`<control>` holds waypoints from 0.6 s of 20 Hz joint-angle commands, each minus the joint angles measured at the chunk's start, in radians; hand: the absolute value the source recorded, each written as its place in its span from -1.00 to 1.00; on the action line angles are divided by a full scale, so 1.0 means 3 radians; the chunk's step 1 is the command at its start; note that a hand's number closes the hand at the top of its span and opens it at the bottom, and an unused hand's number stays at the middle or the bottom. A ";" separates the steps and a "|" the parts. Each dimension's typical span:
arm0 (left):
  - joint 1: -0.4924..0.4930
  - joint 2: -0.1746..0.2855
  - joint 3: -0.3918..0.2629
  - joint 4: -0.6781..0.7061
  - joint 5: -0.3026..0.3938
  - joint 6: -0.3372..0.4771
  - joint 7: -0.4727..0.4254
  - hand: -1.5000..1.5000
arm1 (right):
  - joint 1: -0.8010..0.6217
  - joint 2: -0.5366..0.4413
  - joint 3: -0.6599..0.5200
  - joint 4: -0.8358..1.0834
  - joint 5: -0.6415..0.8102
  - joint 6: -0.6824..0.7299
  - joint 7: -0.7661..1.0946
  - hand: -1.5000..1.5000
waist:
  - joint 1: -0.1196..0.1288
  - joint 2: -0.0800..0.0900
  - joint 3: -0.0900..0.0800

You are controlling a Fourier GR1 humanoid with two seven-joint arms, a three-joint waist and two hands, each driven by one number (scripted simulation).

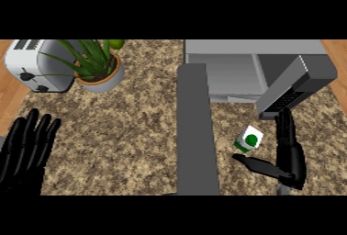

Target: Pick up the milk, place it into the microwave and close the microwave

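At 8 o'clock the left hand [24,151] rests open at the edge, fingers spread and pointing up. At 4 o'clock the right hand [291,158] is open too, with straight fingers and the thumb stretched toward 9 o'clock. The milk [249,139] stands on the counter [122,137] in this gap, just beside the fingers; if it touches them I cannot tell. Its long axis leans from 7 to 1 o'clock. Left of it the open microwave door [196,133] makes a long wall. Farther, at 1 o'clock, is the microwave [230,69]; at 11 o'clock are a toaster [30,64] and a plant [95,57].
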 commanded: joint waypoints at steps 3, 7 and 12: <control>-0.0065 -0.0040 -0.0136 -0.0269 -0.0092 0.0089 0.0273 -1.00 | -0.0197 -0.0067 -0.0278 0.0934 -0.0189 0.0215 -0.0683 -1.00 | 0.0003 0.0003 0.0002; 0.0085 0.0029 0.0152 0.0158 0.0147 -0.0143 -0.0239 -1.00 | -0.0358 -0.0017 -0.0306 0.1271 -0.0175 0.0178 -0.0918 -1.00 | 0.0005 0.0003 -0.0001; 0.0224 -0.0030 -0.0078 -0.0323 -0.0059 -0.0032 0.0141 -1.00 | -0.0511 -0.0110 -0.0428 0.1785 -0.0305 0.0401 -0.1268 -1.00 | 0.0006 0.0001 0.0000</control>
